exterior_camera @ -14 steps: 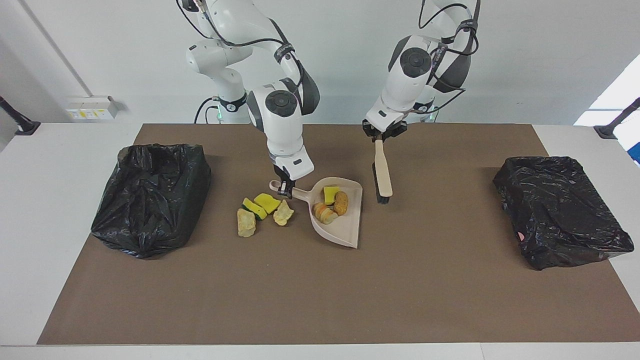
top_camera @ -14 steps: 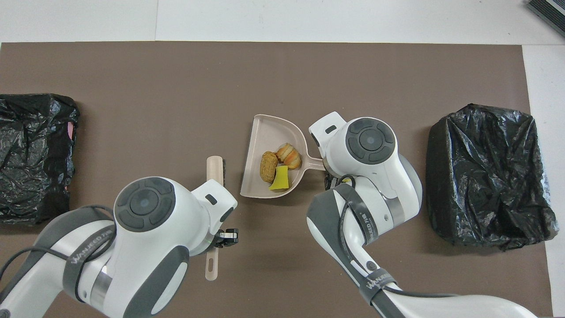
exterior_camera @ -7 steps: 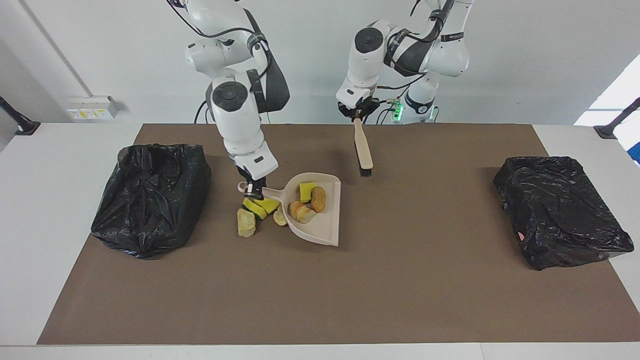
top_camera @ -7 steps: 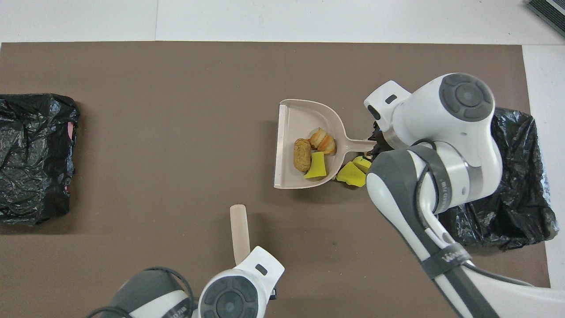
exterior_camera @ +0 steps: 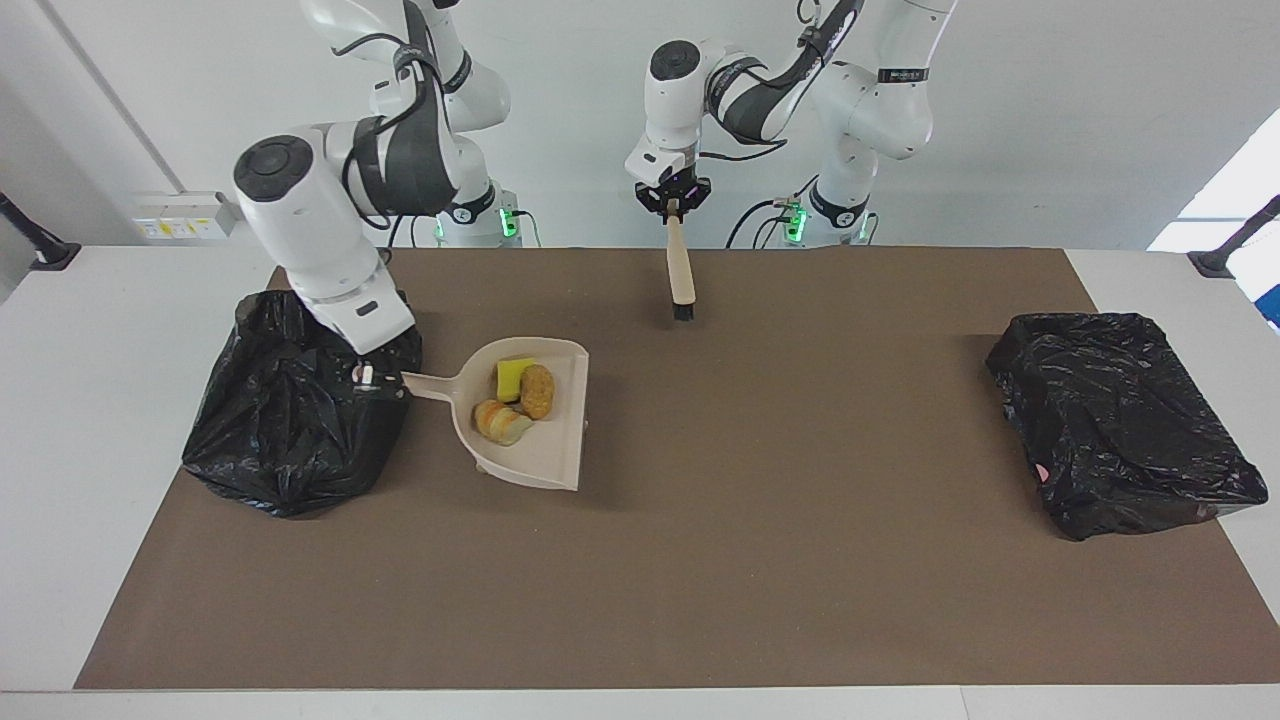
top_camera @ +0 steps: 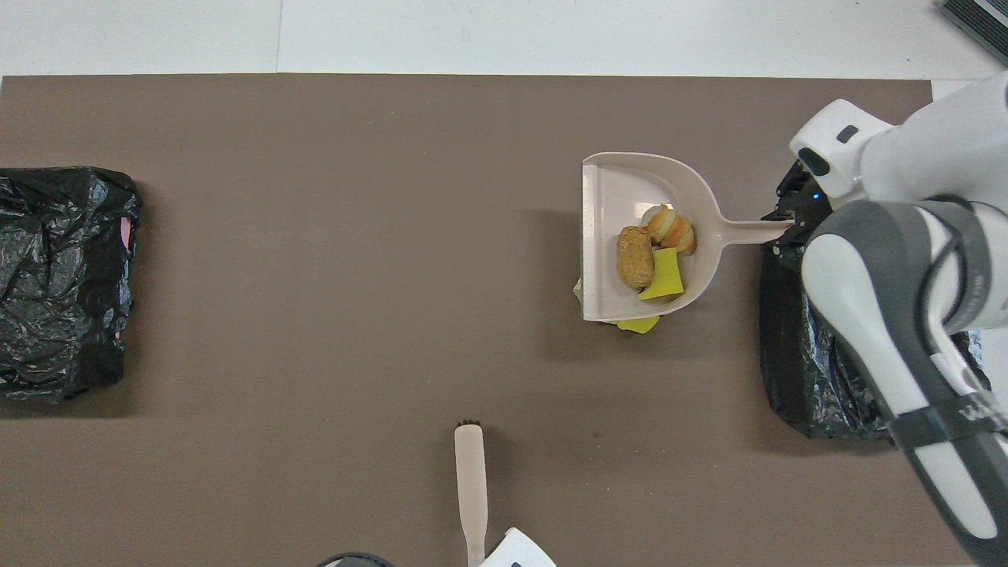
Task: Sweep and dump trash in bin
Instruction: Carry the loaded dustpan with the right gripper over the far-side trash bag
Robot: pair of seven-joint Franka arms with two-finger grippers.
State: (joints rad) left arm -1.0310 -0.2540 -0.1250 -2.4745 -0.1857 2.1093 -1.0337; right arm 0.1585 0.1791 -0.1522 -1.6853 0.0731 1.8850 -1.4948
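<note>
I've got my right gripper [exterior_camera: 372, 378] clamped on loaded dustpan [exterior_camera: 545, 440] beside bin [exterior_camera: 290, 420], undumped; left gripper [exterior_camera: 673, 203] clamped on brush [exterior_camera: 681, 275]; scraps [top_camera: 639, 324] remain.

You have two bins lined with black bags, one [exterior_camera: 300, 400] at the right arm's end and one [exterior_camera: 1120, 420] at the left arm's. One dustpan [exterior_camera: 545, 440] carries three trash pieces [exterior_camera: 520, 392]. One brush [exterior_camera: 681, 275] hangs there. More bits [top_camera: 638, 324] peek out beneath the pan, too hidden to count.
</note>
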